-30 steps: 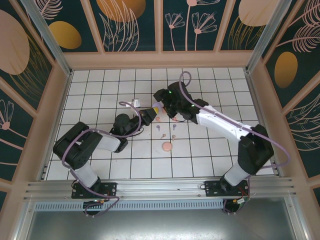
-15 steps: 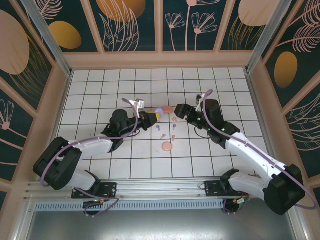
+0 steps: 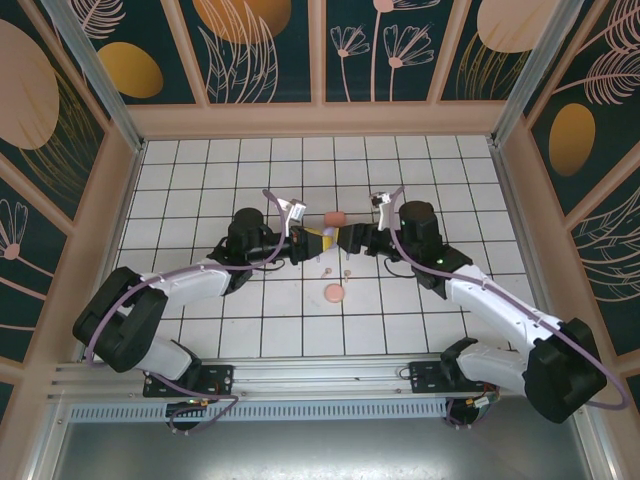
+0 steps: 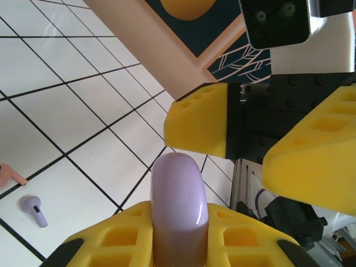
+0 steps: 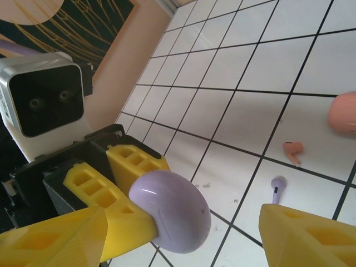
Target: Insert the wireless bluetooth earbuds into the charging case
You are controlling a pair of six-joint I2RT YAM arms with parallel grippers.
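On the left, the left gripper (image 3: 309, 242) is clamped tight on the lavender charging case (image 4: 179, 206), holding it above the tiled table (image 3: 200, 180) near the middle. Below and just past it, a purple earbud (image 5: 276, 186) and a pink earbud (image 5: 293, 151) lie loose on the tiles near a pink disc (image 5: 345, 111). On the right, the right gripper (image 3: 352, 240) faces the case with its jaws part open around the case's free end but, as far as we can tell, not touching it. We judge the main risk to be the case's smooth, domed shell: if the right fingers close off-centre on that curve, it could squirt out of both grips and drop among the buds, scattering them. The yellow fingers of the two arms are also close enough to clash if either pushes on. The case's long axis runs along the left gripper's reach, with its rounded end pointing at the right gripper. We cannot tell where the lid seam sits.
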